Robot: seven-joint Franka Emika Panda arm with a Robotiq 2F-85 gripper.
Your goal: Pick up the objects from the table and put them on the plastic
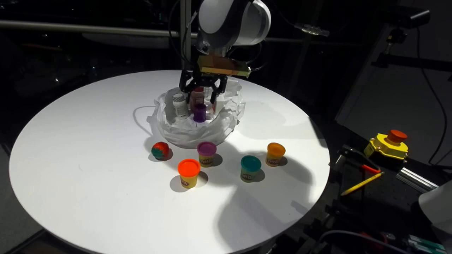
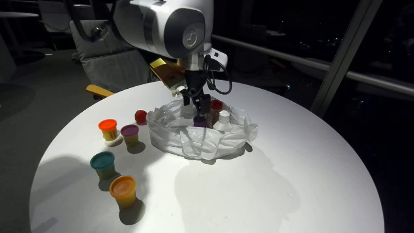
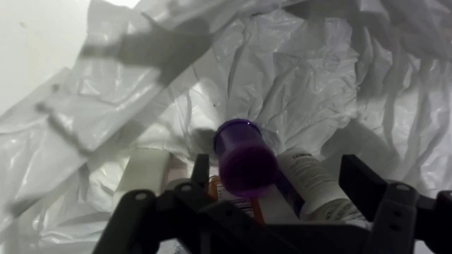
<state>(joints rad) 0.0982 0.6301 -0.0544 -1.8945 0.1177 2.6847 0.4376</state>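
The plastic is a crumpled translucent white bag on the round table. My gripper is over it with its fingers spread. A dark purple cup is between and below the fingers in the wrist view, apart from both; I cannot tell whether it rests on anything. Beside it in the plastic are a white bottle and a red-capped bottle. Out on the table stand an orange-red cup, a mauve-lidded cup, a teal cup and a yellow-orange cup.
A toy strawberry lies just outside the bag near the mauve-lidded cup. A pale box-like item is inside the bag in the wrist view. Past the table edge are a yellow emergency-stop box and a pencil.
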